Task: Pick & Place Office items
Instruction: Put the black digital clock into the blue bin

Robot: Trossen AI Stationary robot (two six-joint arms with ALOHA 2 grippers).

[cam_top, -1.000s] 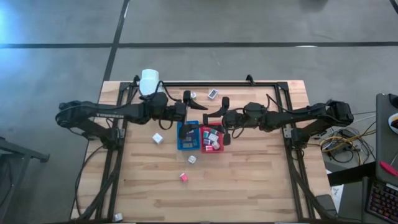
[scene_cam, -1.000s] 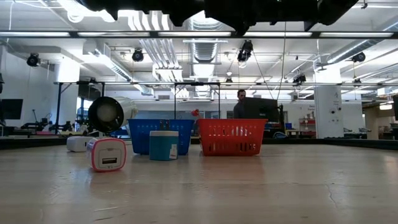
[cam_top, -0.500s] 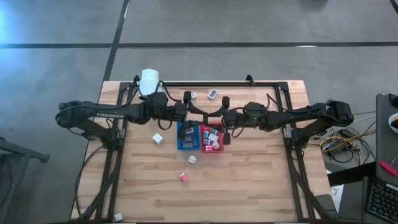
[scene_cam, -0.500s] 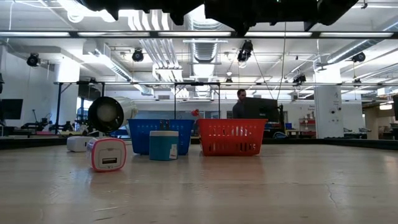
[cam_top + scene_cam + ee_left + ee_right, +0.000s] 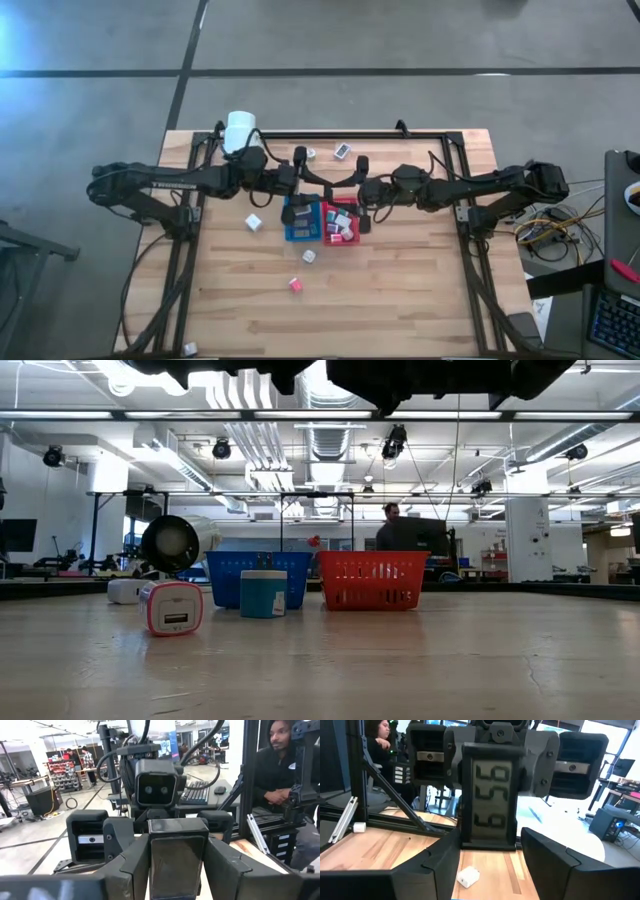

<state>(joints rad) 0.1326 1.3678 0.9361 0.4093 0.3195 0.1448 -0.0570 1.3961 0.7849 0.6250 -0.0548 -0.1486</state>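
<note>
While the two arms meet tip to tip just above the centre of the high view, a dark flat rectangle [image 5: 177, 855] stands upright between the fingers of the left pincer [image 5: 312, 180], which is clamped on its two long edges. In the right wrist view the same rectangle [image 5: 489, 795] shows a pale display face with digits. The right pincer [image 5: 490, 855] faces it with its fingers [image 5: 550, 862] spread to either side and not touching it. The rectangle is held in the air over the upper edge of the blue tray [image 5: 288, 225] and red tray [image 5: 325, 238], which sit side by side and touching at mid-frame on the worktop [image 5: 420, 290].

Both trays already contain several small items. Loose items lie as follows:
- a white cube [image 5: 254, 222] just left of the blue tray;
- a white cube [image 5: 309, 256] below the trays;
- a pink cube [image 5: 295, 284] lower still;
- two small items [image 5: 343, 150] near the upper edge of the worktop.

A white cylinder [image 5: 240, 130] lies on its side at the upper left corner of the worktop.

Compared with one second ago, the left pincer has changed from wide open, short of the right one, to shut on the rectangle. The right pincer, which then carried the rectangle, has let go. Trays and loose items have not moved.
</note>
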